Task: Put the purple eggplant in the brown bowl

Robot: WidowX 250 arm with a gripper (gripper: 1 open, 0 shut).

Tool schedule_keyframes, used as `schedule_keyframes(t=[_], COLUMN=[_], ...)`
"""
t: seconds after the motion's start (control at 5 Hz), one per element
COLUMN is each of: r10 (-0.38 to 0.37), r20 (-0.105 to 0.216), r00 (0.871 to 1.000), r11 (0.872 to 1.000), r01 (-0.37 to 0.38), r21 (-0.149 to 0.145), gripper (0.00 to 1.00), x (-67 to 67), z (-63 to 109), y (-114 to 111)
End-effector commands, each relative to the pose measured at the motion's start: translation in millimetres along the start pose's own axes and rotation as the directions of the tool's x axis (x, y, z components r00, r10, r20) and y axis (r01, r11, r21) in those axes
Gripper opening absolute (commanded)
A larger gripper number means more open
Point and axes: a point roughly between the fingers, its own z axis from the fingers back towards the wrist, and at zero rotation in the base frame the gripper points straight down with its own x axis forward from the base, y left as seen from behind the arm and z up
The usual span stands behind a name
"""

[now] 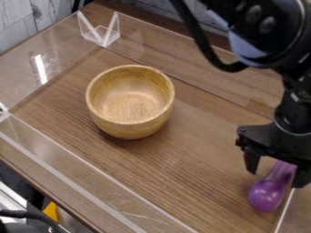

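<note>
The purple eggplant (pixel 272 187) lies on the wooden table at the lower right, close to the right edge. Directly over its upper end hangs my black gripper (pixel 275 165), open, its fingers straddling the eggplant's top; I cannot tell whether they touch it. The brown bowl (pixel 130 100) stands upright and empty at the centre left, well apart from the gripper.
Low clear plastic walls (pixel 73 196) ring the table (pixel 195 155). A clear plastic stand (pixel 100 29) sits at the back left corner. The black arm (pixel 261 36) reaches in from the upper right. Wood surface lies between bowl and eggplant.
</note>
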Motion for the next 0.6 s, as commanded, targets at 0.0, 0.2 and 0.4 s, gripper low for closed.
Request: schedule_keyframes(t=[0.0, 0.2, 0.4], r10=[-0.002, -0.002, 0.037], r20=[0.065, 0.069, 0.067], r00=[0.998, 0.998, 0.997], r11=[0.999, 0.999, 0.999], r01=[0.005, 0.005, -0.036], r21=[-0.045, -0.050, -0.026], gripper=[1.00, 1.00, 1.00], x=[9.7, 8.4, 3.3], z=[31.6, 45.2, 36.2], y=[-14, -13, -11])
